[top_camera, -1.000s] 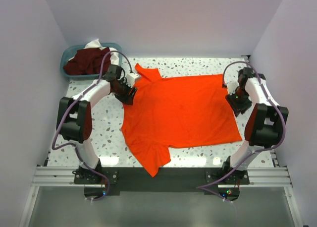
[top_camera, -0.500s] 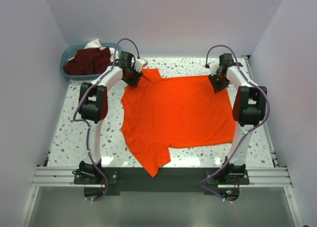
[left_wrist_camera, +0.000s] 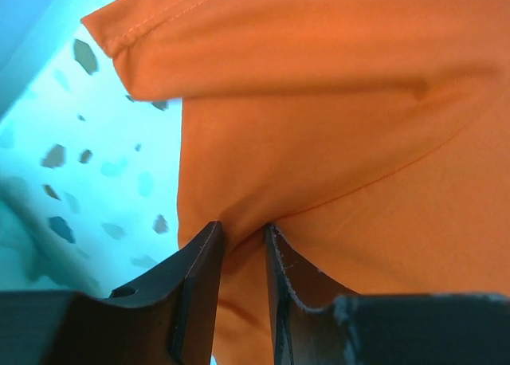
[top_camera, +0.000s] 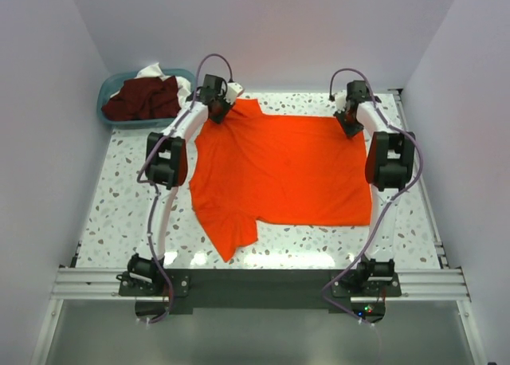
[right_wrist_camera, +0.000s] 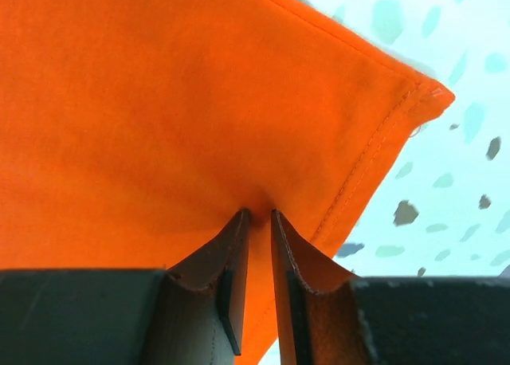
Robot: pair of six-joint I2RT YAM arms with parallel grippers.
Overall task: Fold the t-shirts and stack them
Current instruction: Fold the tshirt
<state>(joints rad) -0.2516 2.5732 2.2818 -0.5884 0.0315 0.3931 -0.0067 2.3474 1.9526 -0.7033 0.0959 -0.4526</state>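
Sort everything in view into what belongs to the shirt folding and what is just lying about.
Job in hand: orange-red t-shirt, spread flat; maroon shirts and white cloth, heaped together; left gripper and right gripper, both pinching the orange-red t-shirt's far edge.
Lying about: teal basket holding the heap; speckled table.

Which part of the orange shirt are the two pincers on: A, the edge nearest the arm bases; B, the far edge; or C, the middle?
B: the left pincer and right pincer pinch the orange shirt along its far edge.
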